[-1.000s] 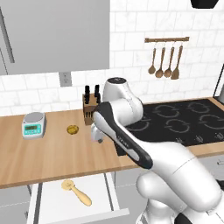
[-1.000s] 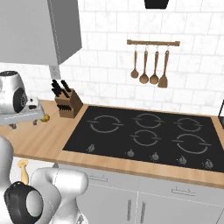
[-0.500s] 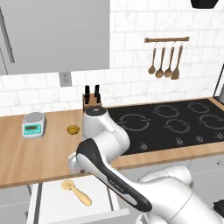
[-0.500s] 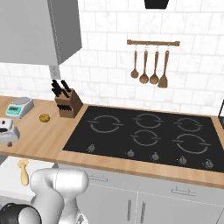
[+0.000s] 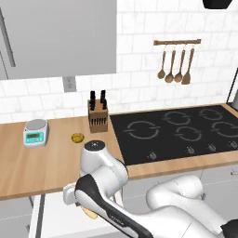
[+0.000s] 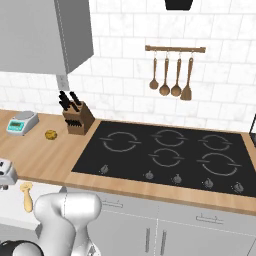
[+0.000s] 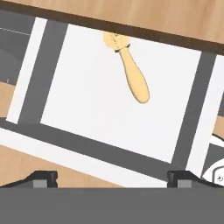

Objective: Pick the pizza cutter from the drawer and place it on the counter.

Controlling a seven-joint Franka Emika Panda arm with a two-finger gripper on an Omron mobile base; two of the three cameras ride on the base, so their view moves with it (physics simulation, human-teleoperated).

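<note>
The gripper (image 7: 112, 177) hung over the open drawer (image 7: 96, 109) — jaws apart, empty — with the pizza cutter (image 7: 129, 70) lying at twelve o'clock, wheel toward the counter (image 7: 144, 15).

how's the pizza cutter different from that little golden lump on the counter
The pizza cutter is long, a disc on a rounded handle; the golden lump is small and round. The pizza cutter lies flat inside the open drawer, below the worktop; the lump sits up on the counter, between the scale and the knife block. The cutter is pale tan, the lump a deeper golden brown. Neither is touched by the gripper.
</note>
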